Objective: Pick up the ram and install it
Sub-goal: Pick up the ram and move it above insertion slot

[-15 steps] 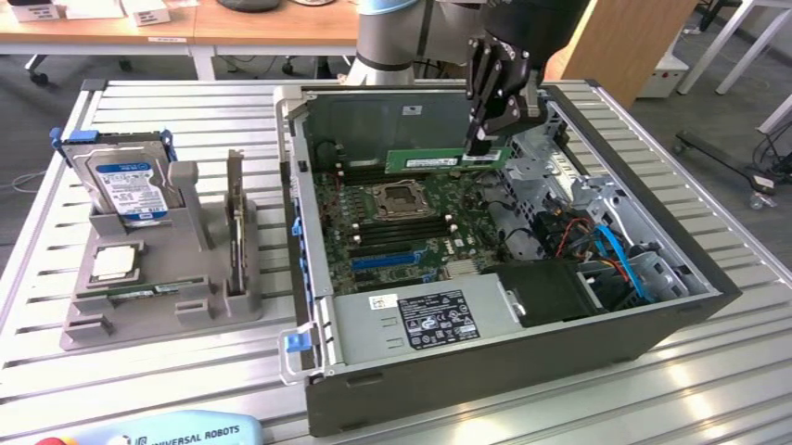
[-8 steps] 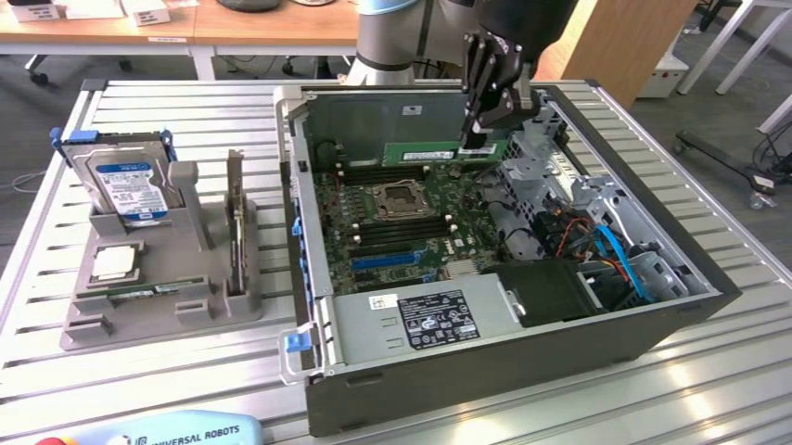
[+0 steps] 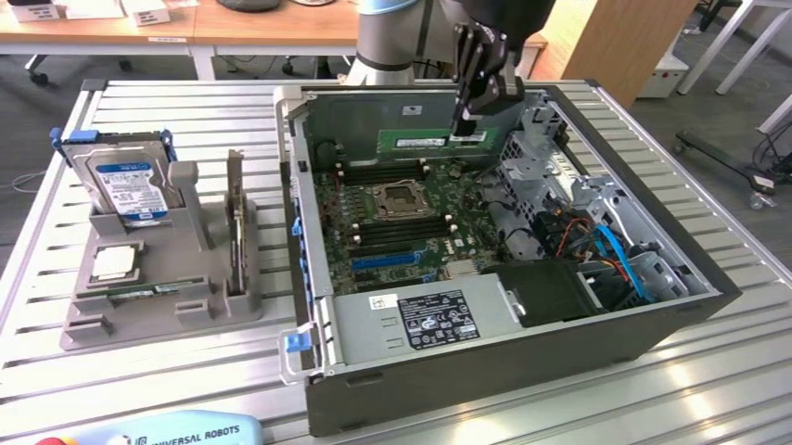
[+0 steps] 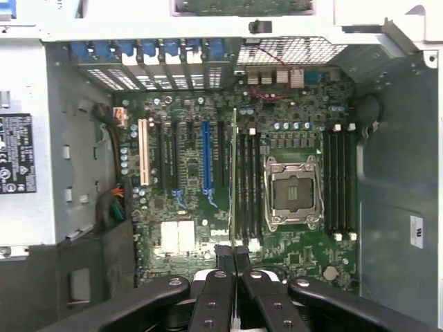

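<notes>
Arm [image 3: 386, 37]: cut off by the exterior view's top edge. Fingers [image 3: 466, 119] cover part of the ram [image 3: 415, 141]; its chips are too small to tell. Wrist view: ram is edge-on, both faces hidden; finger linkages cropped by the frame. Power supply label [image 3: 433, 320]: print unreadable. Teach pendant [image 3: 185, 428]: cropped at the bottom edge.

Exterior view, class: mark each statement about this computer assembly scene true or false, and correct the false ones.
1. The gripper is shut on the ram. True.
2. The ram is seated in a motherboard slot. False: it hangs in the gripper above the motherboard.
3. The hard drive stands in the grey holder on the exterior view's left. True.
4. A cooler covers the processor socket. False: the socket is uncovered.
</notes>
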You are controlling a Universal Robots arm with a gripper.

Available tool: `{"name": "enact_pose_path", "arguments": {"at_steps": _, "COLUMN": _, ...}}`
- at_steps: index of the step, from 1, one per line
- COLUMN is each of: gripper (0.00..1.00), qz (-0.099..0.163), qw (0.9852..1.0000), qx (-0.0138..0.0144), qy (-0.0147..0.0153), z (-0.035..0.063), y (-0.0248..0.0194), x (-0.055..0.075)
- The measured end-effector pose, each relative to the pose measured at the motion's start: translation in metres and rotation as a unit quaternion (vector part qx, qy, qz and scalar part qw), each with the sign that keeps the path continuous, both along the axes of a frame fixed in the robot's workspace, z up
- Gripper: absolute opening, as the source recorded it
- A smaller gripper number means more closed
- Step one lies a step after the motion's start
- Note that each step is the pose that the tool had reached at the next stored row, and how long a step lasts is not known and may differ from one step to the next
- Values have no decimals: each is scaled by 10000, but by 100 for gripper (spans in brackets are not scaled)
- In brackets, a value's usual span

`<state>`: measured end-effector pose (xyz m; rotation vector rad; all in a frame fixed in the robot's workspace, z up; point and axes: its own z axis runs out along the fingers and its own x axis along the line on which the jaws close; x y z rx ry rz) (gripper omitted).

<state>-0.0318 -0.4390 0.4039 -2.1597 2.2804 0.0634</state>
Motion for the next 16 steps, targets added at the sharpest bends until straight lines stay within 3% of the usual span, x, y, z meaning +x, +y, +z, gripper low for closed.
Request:
{"name": "enact_pose_path", "arguments": {"at_steps": 7, "gripper": 11, "qz": 0, "qw": 10000, "qx": 9, "qy": 0, "z": -22, "y": 159, "x": 0}}
{"name": "enact_pose_path", "arguments": {"at_steps": 12, "gripper": 11, "qz": 0, "qw": 10000, "qx": 13, "qy": -1, "z": -31, "y": 167, "x": 0}}
{"name": "enact_pose_path", "arguments": {"at_steps": 16, "gripper": 11, "qz": 0, "qw": 10000, "qx": 12, "qy": 0, "z": -93, "y": 168, "x": 0}}
